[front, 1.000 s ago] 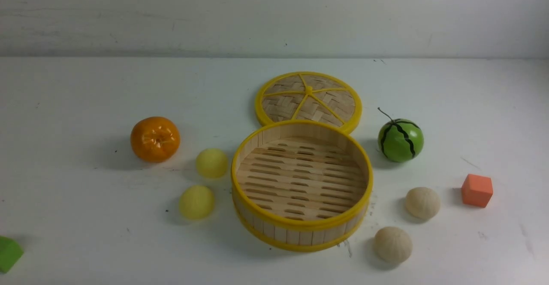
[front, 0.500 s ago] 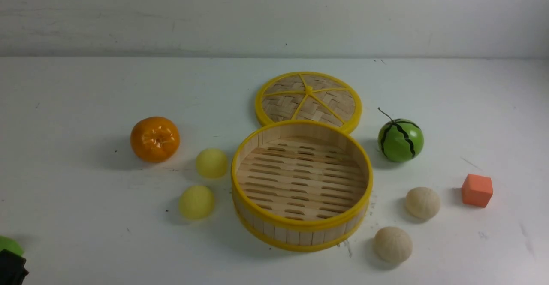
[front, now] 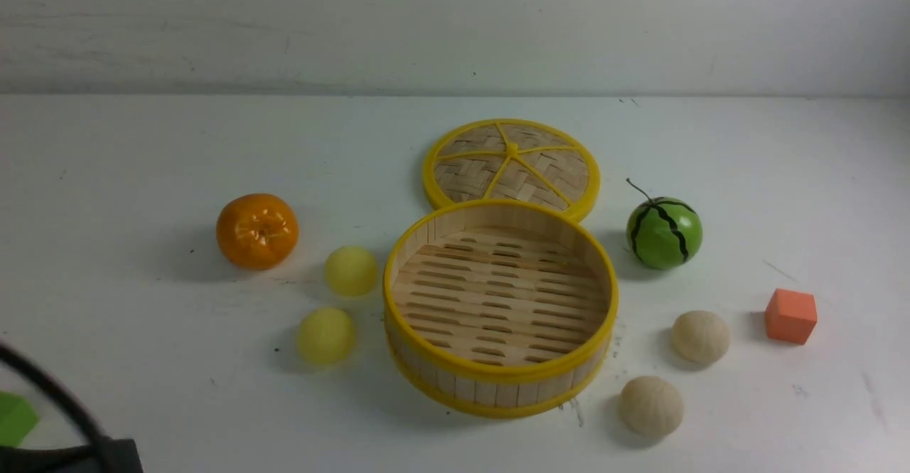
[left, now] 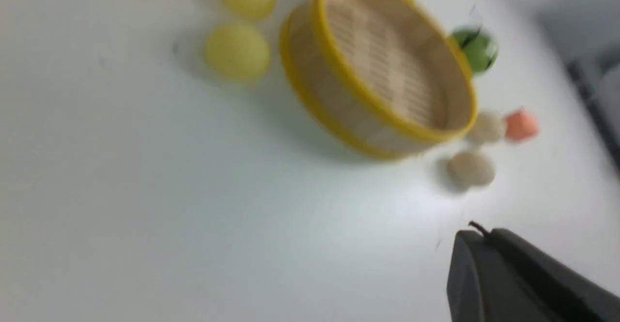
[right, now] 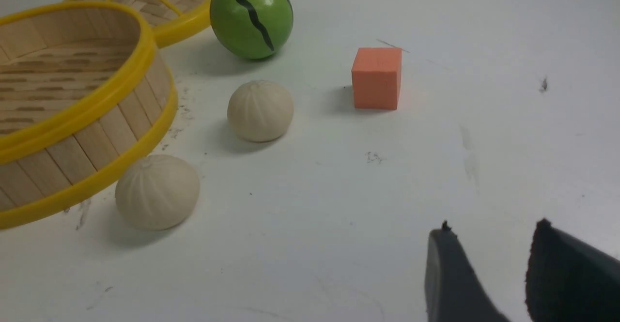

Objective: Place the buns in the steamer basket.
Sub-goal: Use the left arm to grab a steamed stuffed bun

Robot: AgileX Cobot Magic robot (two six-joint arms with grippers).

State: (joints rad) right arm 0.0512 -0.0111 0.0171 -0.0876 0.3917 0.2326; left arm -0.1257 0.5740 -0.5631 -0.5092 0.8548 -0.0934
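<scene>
Dark left claw is sitting closed and empty over the table; right claw is standing open, gripping nothing. Near the right claw, two cream buns are lying just beside the steamer basket; two yellow buns are lying at its left. Advice: open the left claw, descend centred over one bun, close gently; a round bun is likely rolling from off-centre pads. The basket is holding nothing; its lid is lying behind.
</scene>
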